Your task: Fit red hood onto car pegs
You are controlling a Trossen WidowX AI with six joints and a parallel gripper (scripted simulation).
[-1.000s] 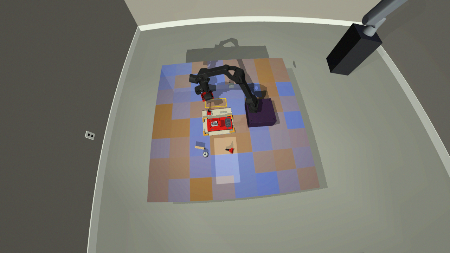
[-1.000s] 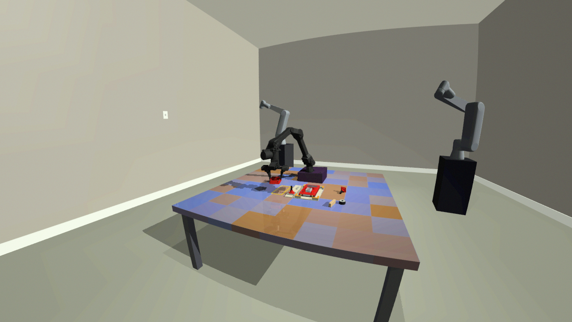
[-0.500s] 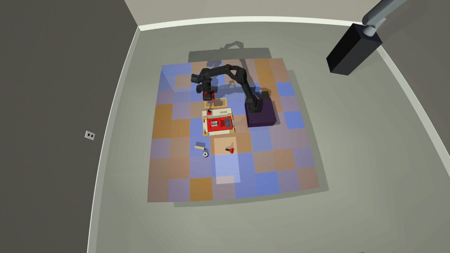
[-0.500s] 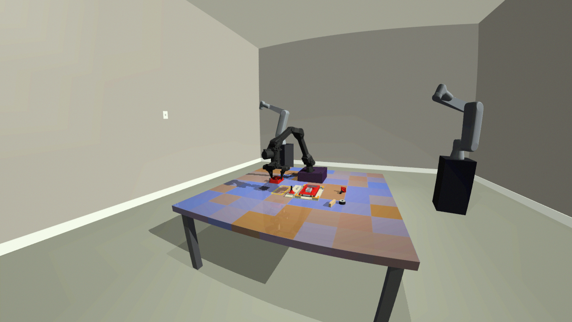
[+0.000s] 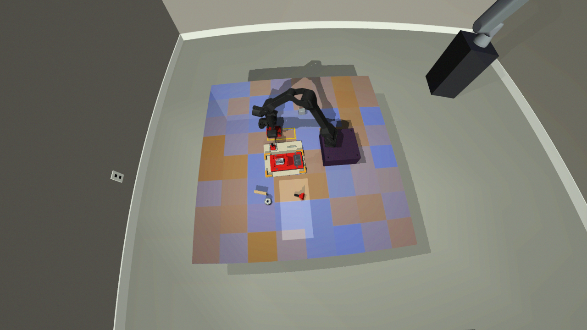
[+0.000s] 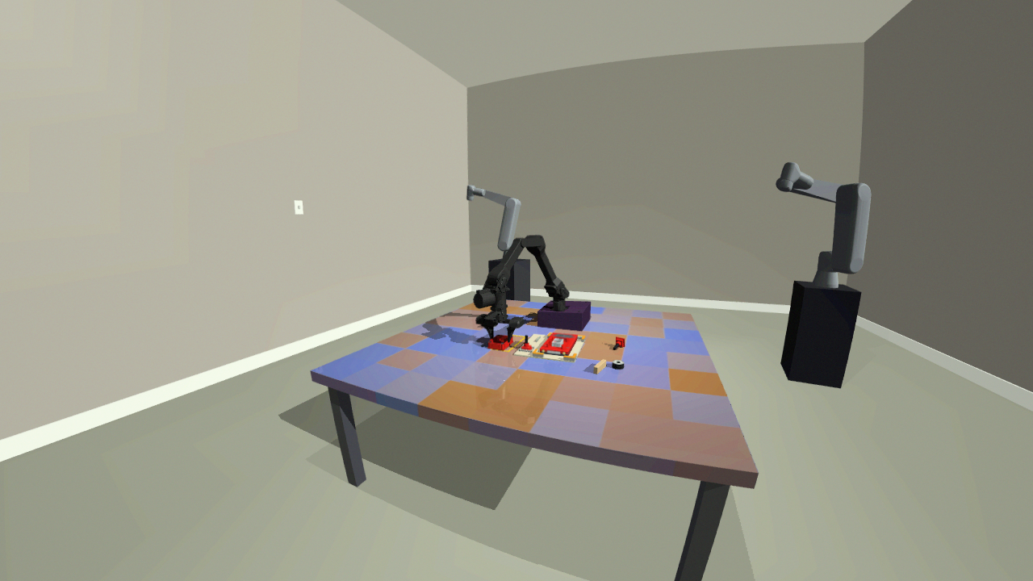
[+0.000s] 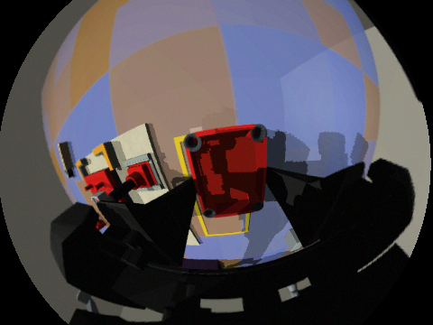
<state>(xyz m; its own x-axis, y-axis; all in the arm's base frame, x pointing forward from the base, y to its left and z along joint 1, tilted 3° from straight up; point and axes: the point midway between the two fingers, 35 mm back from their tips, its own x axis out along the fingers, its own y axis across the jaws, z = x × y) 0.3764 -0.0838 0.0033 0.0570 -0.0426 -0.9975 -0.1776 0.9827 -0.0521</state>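
My gripper [image 5: 274, 130] [image 6: 500, 338] [image 7: 229, 176] is shut on the red hood [image 5: 279, 130] [image 6: 499, 344] [image 7: 253, 158], with one finger at each long side. The wrist view shows dark-ringed corner holes. The hood is over the left part of the yellow outline [image 5: 295, 133] [image 7: 227, 234]; its exact height is unclear. The red chassis [image 5: 289, 165] [image 7: 103, 182] sits in the cream jig [image 5: 283, 147] [image 7: 135, 140]. The light engine block [image 5: 279, 161] [image 6: 558, 342] is on its deck; fingers hide it in the wrist view. The pegs are too small to tell apart in the top and exterior views.
A red piece with a dark upright stick [image 5: 273, 146] [image 6: 526, 345] [image 7: 140, 176] stands on the jig beside the chassis, near my finger. Beyond are a tan block [image 5: 260, 192], a wheel [image 5: 268, 201] and another red piece [image 5: 301, 196]. A grey block [image 5: 301, 111] lies behind.
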